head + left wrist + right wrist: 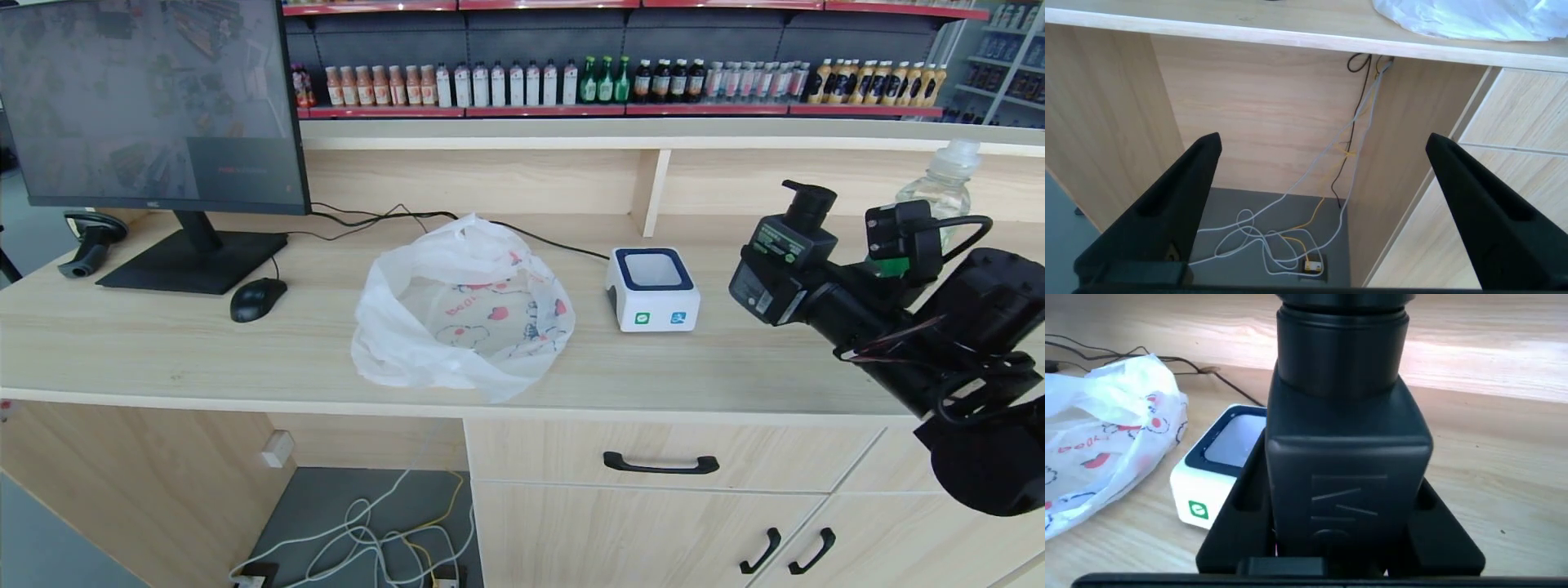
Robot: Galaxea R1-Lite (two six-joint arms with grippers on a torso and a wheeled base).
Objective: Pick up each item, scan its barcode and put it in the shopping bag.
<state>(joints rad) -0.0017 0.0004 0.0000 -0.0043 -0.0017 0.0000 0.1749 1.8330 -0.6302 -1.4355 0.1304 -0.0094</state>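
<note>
Above the counter (163,343), right pincer (1339,535) clamps a black bottle (1343,449).

Matt wood counter (163,351), bag (384,343) — thin plastic

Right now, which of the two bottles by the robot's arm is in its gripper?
The black bottle with the pump top, clamped in the right gripper above the counter. The clear bottle stands free farther back.
</note>
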